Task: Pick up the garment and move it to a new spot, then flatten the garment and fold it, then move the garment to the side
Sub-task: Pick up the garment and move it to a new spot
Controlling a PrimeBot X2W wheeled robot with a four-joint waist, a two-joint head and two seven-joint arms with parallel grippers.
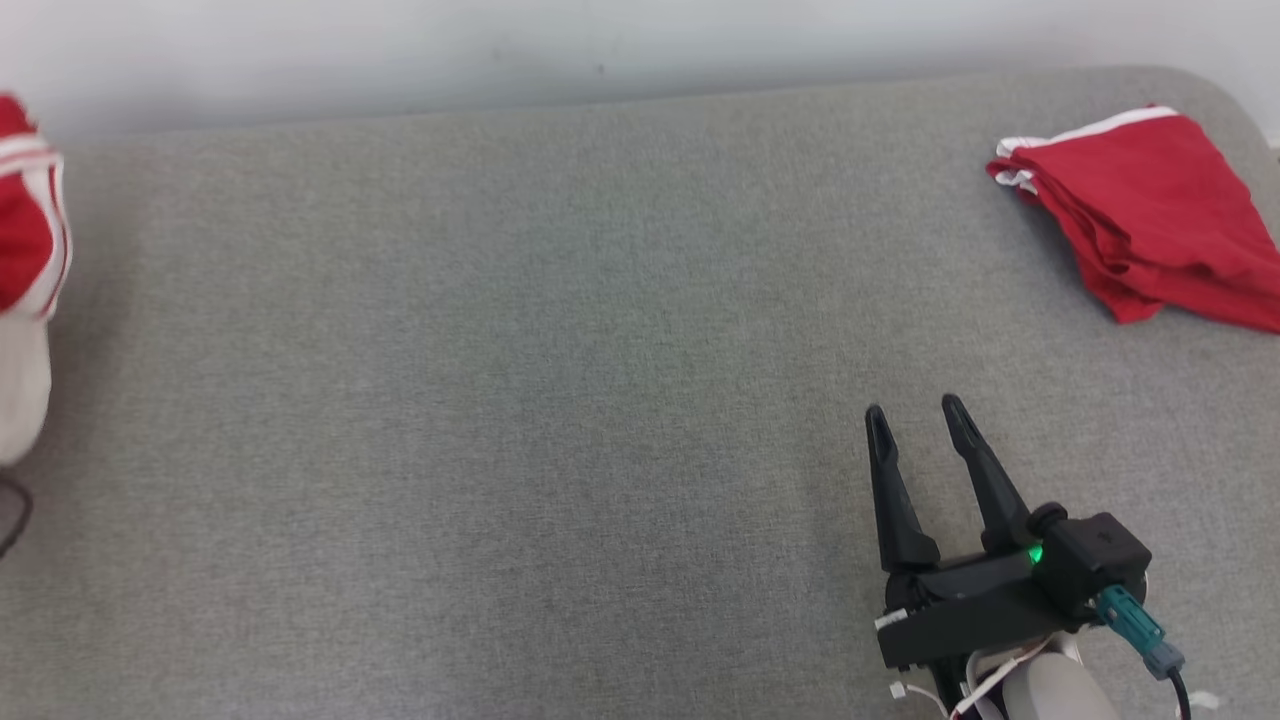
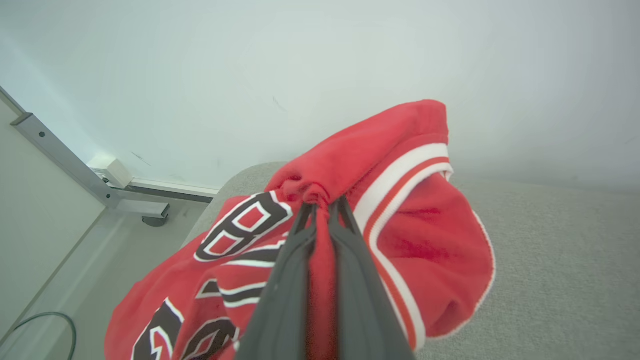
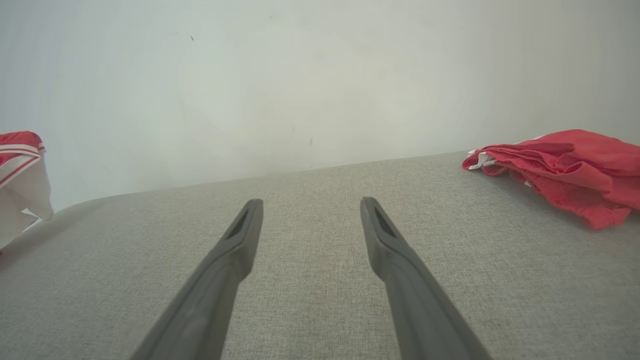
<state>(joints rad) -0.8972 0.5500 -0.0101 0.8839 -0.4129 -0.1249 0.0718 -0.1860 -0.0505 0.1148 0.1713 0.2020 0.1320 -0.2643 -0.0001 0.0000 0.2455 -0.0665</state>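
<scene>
— Dark fingers (image 2: 280, 280) come first, right up close: the left gripper (image 2: 322, 204) is clamped on a bunched fold of the jersey (image 2: 400, 235), with red cloth squeezed between them.

— Where is the jersey, exactly?

— It's at the far left end of the grey cushion (image 1: 500, 400), near the wall. Its lettered part seems to spill past the cushion's edge towards the floor. From the head view it is a red-and-white slice (image 1: 25, 230) at the left border.

— And the other arm?

— The right gripper (image 1: 915, 408) hovers low over the cushion, fingers spread and nothing between them, well apart from the jersey. A folded red pile (image 1: 1150, 220) lies in the far right corner.

— So what could go wrong?

— The pinch looks small, just beside the striped trim. A quick lift could let the weight of the loose cloth tug the fold out of the fingers. Then the jersey might slide off the edge. I can't tell how many layers are caught either. If front and back are pinched together, it would come up as a lump and be harder to flatten. Dragging it instead of lifting would bunch it on that rough fabric. Set down too far right, it would crowd the pile.
</scene>
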